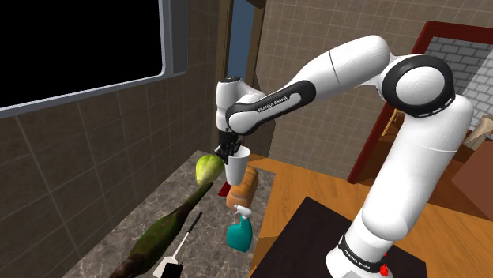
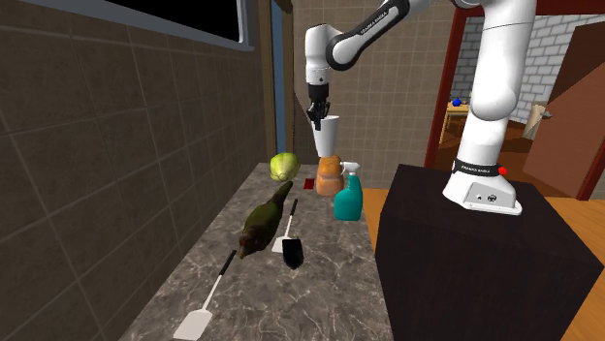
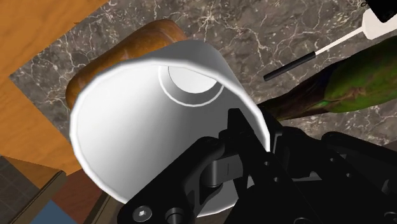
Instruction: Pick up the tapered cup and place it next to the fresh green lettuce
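A white tapered cup (image 1: 238,166) (image 2: 329,134) hangs in the air above the marble counter, its mouth tipped slightly. My black gripper (image 1: 229,148) (image 2: 317,118) is shut on the cup's rim, one finger inside and one outside. In the wrist view the cup (image 3: 140,114) shows its open mouth and round base, and the gripper (image 3: 250,132) pinches its wall. The pale green lettuce (image 1: 208,168) (image 2: 283,166) lies on the counter by the tiled wall, just below and to the wall side of the cup.
Under the cup lies a brown bread loaf (image 1: 242,186) (image 2: 330,174) (image 3: 95,70). A teal spray bottle (image 1: 239,229) (image 2: 348,199), a dark green object (image 1: 162,233) (image 2: 264,221) lying on its side and two spatulas (image 2: 291,242) (image 2: 206,305) occupy the counter (image 2: 320,281) nearer the stand (image 2: 475,252).
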Robot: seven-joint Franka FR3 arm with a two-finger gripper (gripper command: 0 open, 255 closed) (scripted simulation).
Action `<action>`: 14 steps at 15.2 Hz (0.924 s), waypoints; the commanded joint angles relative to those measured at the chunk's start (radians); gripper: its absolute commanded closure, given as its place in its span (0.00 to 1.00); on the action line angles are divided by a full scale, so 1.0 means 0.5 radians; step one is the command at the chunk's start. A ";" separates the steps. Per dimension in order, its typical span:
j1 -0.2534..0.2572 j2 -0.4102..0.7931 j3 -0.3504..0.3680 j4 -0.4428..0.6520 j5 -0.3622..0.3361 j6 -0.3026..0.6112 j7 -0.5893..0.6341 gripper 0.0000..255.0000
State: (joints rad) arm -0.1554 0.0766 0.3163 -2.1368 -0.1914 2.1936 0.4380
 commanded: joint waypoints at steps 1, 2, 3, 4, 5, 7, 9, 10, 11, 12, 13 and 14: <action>-0.002 0.025 -0.005 -0.024 -0.016 0.049 0.009 1.00; -0.002 0.040 -0.006 -0.035 -0.026 0.073 0.017 1.00; -0.001 0.056 -0.007 -0.045 -0.036 0.097 0.027 1.00; 0.000 0.072 -0.009 -0.055 -0.046 0.121 0.036 1.00; 0.001 0.088 -0.010 -0.064 -0.057 0.145 0.045 1.00; 0.003 0.122 -0.014 -0.081 -0.079 0.192 0.065 1.00; 0.005 0.157 -0.019 -0.096 -0.103 0.239 0.086 1.00; 0.007 0.175 -0.022 -0.103 -0.115 0.262 0.097 1.00; 0.009 0.194 -0.025 -0.110 -0.128 0.285 0.108 1.00; 0.010 0.213 -0.029 -0.116 -0.141 0.308 0.119 1.00; 0.012 0.232 -0.032 -0.122 -0.154 0.331 0.130 1.00; 0.015 0.251 -0.036 -0.127 -0.167 0.353 0.142 1.00</action>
State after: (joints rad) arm -0.1486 0.1968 0.2999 -2.1931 -0.2696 2.3575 0.5037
